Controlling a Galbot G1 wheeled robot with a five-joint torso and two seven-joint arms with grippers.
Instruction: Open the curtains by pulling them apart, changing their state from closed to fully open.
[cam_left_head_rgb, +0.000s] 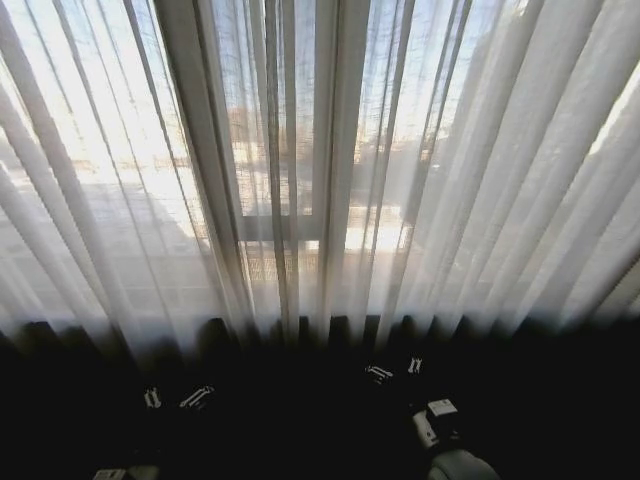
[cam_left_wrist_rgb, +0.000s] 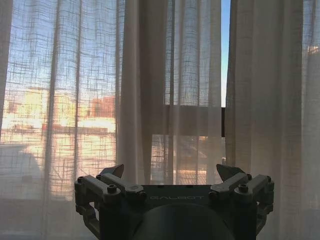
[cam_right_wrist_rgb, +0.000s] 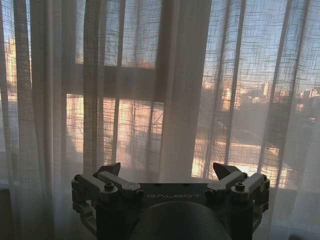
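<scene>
Closed still: two tall sheer cream curtains (cam_left_head_rgb: 430, 170) with long vertical pleats, hanging across the dark window frame (cam_left_head_rgb: 335, 150) and meeting just in front of the narrow pane between its two uprights. Only a thin strip of bare sky between the panels, seen from the left wrist camera. Judged the opening step: reach not yet made, no fabric taken.

Left gripper (cam_left_head_rgb: 175, 398) low and in shadow, below the curtain hem and left of the frame's narrow pane. Fingers (cam_left_wrist_rgb: 112, 172) spread wide, nothing between them, cloth well ahead. From the left wrist camera, aimed at the inner edge of the left panel (cam_left_wrist_rgb: 142, 100), with the narrow gap just beside it.

Right gripper (cam_left_head_rgb: 395, 370) likewise low, below the hem and a little right of the same pane. Fingers (cam_right_wrist_rgb: 225, 172) also spread, holding nothing, facing a thick fold of the right panel (cam_right_wrist_rgb: 175, 90) that hangs before the frame's crossbar.

Next move, by judgement: lift and advance both arms toward the narrow pane, set open jaws around each panel's inner edge, close on a bunched pleat rather than a single thin layer, then draw outward, away from the narrow pane. Sheer weave likely to slip from a shallow pinch, so a deep bite on gathered folds advised. Full travel to either side needed before calling it fully open.
</scene>
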